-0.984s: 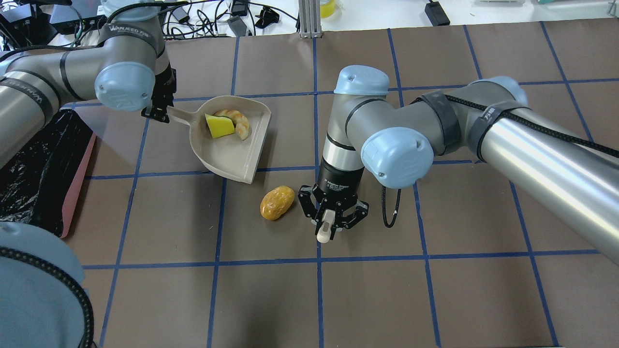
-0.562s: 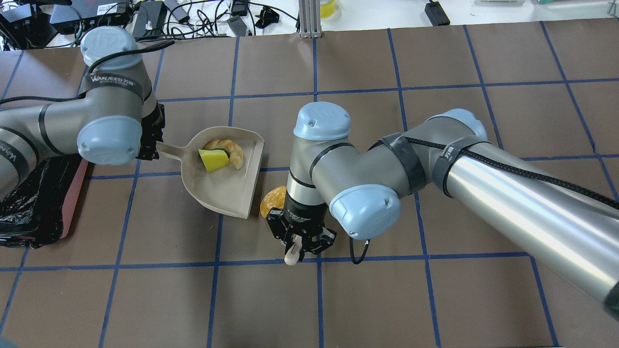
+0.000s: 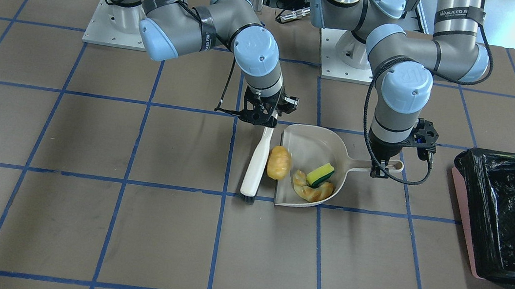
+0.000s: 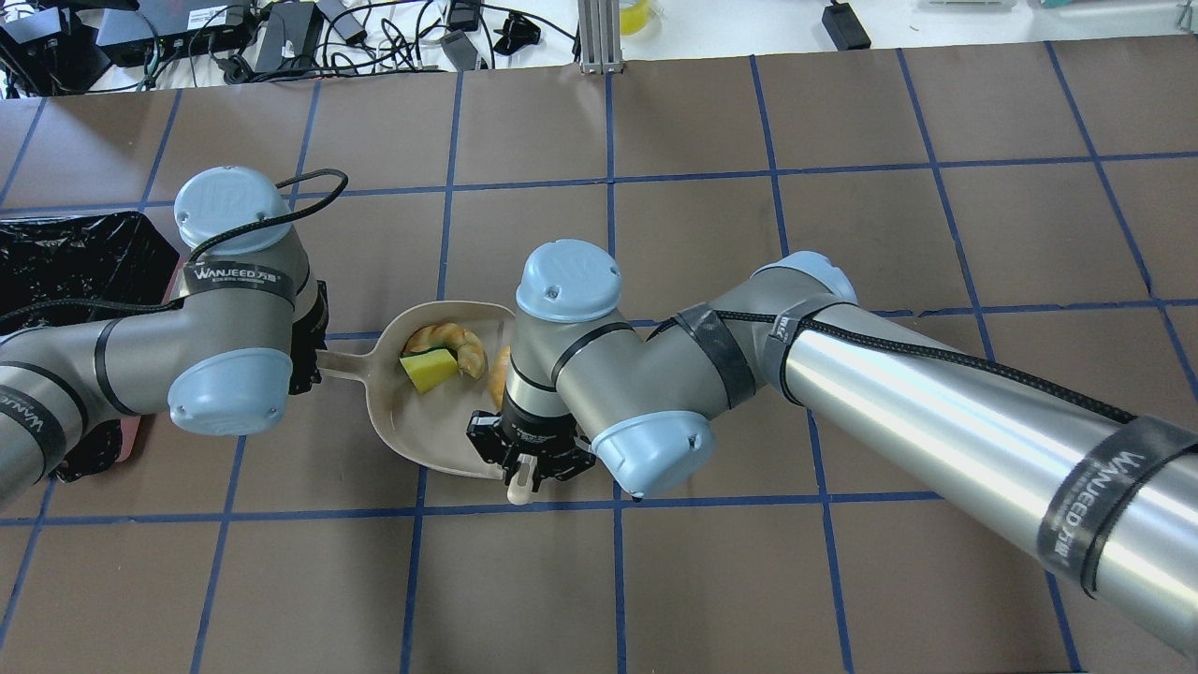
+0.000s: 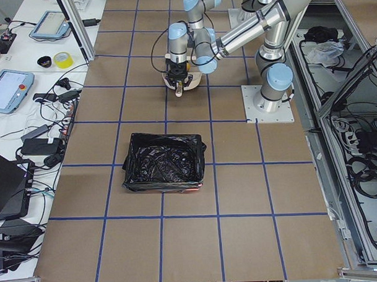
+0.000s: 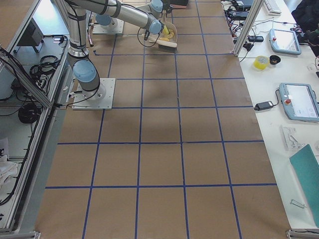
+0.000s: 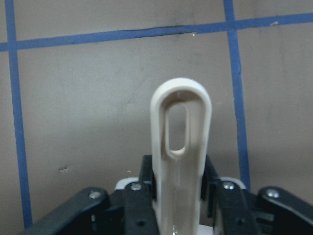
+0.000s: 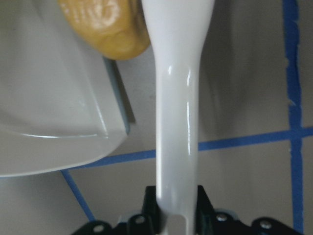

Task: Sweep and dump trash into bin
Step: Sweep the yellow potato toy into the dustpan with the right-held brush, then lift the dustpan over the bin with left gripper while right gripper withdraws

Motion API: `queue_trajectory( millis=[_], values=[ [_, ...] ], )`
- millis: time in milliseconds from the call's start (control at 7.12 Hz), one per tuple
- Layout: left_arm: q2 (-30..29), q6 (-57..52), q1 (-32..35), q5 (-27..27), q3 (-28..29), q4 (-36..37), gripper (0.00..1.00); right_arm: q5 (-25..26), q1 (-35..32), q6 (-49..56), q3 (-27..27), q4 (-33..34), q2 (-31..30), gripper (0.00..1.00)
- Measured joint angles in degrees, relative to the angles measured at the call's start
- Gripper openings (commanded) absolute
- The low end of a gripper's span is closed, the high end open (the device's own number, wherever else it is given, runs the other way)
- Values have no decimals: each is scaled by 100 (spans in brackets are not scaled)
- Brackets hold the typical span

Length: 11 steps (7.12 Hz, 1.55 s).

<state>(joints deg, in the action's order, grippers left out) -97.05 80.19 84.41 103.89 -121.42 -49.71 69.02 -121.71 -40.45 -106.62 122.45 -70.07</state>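
Observation:
The beige dustpan [image 3: 316,144] lies on the table, and my left gripper [image 3: 380,169] is shut on its handle [image 7: 180,147]. A yellow sponge wedge [image 3: 320,174] and a tan croissant [image 3: 312,189] lie inside the pan. My right gripper [image 3: 265,118] is shut on the handle of the beige brush [image 3: 257,161], which lies alongside the pan's open edge. The golden-brown potato [image 3: 279,163] sits between the brush and the pan's lip and touches both. In the overhead view my right wrist half hides the potato [image 4: 501,365]. The pink bin with its black bag [image 3: 509,214] stands beyond my left arm.
The table is brown with blue tape grid lines. In the overhead view the bin [image 4: 65,262] is at the left edge, behind my left arm. Cables and electronics [image 4: 281,37] lie past the far edge of the table.
My left arm has moved toward the robot's side of the table. My right gripper has swept the brush leftward in the overhead view and pushed the potato against the pan's lip.

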Motion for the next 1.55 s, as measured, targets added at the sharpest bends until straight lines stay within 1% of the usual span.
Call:
queue_trajectory(
  millis=[281,422,562,703,843,1124,1265,1405,1546],
  values=[
    [-2,27,5,8,-4,58,0,-258,-16,667,250,112,201,0],
    [-17,27,5,14,33,64,0,-376,-18,827,385,99,314,0],
    [-37,30,5,21,75,64,0,-386,-13,851,484,-23,339,0],
    [-59,33,6,25,126,61,0,-297,21,828,531,-338,253,0],
    [-86,37,6,22,170,59,0,-190,87,784,553,-846,56,0],
    [-122,34,9,-13,302,-25,0,-68,361,616,567,-1598,-276,0],
    [-130,30,8,-79,513,-263,0,36,604,595,570,-1838,-441,0],
    [-124,19,-14,-258,859,-689,0,232,928,659,572,-2003,-603,0],
    [-123,-7,-59,-517,1348,-1250,0,547,1350,895,580,-2099,-705,0]
  ],
)
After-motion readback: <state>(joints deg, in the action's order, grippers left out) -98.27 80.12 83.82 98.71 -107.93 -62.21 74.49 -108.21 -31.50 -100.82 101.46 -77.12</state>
